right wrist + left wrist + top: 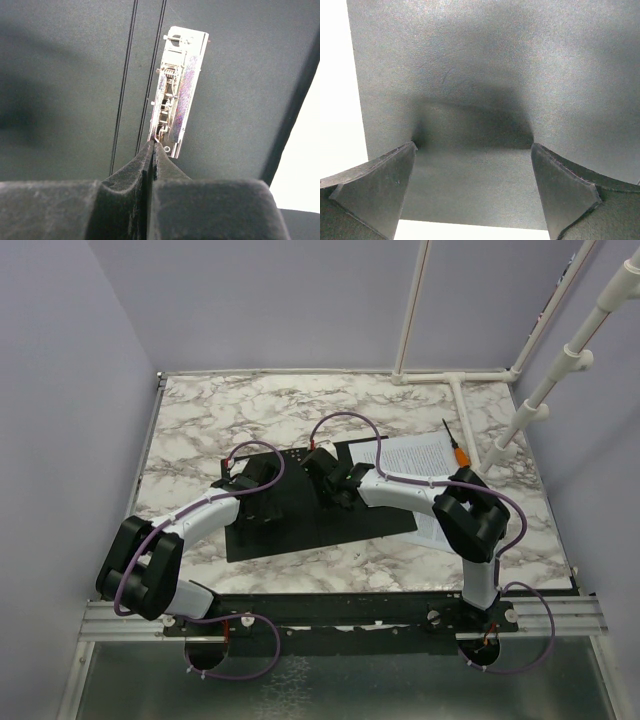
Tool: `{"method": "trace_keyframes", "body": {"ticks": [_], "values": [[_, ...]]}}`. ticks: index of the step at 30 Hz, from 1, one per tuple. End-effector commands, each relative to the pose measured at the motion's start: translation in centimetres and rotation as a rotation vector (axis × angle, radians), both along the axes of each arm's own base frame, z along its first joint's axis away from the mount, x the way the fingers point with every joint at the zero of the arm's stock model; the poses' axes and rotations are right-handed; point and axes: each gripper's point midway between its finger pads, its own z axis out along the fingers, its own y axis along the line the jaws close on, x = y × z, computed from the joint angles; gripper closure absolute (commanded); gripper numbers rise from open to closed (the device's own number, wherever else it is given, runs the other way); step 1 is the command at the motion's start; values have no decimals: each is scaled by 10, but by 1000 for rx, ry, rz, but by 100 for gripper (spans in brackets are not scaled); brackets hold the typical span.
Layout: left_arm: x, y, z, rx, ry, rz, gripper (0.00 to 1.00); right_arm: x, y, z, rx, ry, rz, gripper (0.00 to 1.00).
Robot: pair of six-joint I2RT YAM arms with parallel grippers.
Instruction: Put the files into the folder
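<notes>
The folder (290, 530) lies open on the marble table, black inner faces up. Its metal clip (180, 85) sits by the spine creases. My right gripper (322, 468) is over the folder's far middle; in the right wrist view its fingertips (154, 144) are pinched together on the near end of the clip. My left gripper (262, 508) hovers over the folder's left face (485, 65), open and empty, with its fingers (385, 185) wide apart. The files (415, 455), white printed sheets, lie on the table to the right of the folder, partly under my right arm.
A tool with an orange handle (455, 445) lies by the sheets' far right corner. A white pipe frame (455, 380) runs along the back right of the table. Purple walls close in the left and back. Bright table surface (335, 75) shows left of the folder.
</notes>
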Motion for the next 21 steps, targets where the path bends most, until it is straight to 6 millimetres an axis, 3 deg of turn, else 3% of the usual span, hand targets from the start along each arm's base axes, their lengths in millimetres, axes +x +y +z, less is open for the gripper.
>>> {"method": "trace_keyframes", "body": {"ticks": [1,9,21], "values": [[-7,7,-7,30,16,20,1,0,3,-8,7,15,5,95],[-7,6,-7,26,17,18,1,-2,5,-3,25,20,13,95],[-7,7,-6,26,13,19,1,-7,-3,-20,-21,47,8,100]]}}
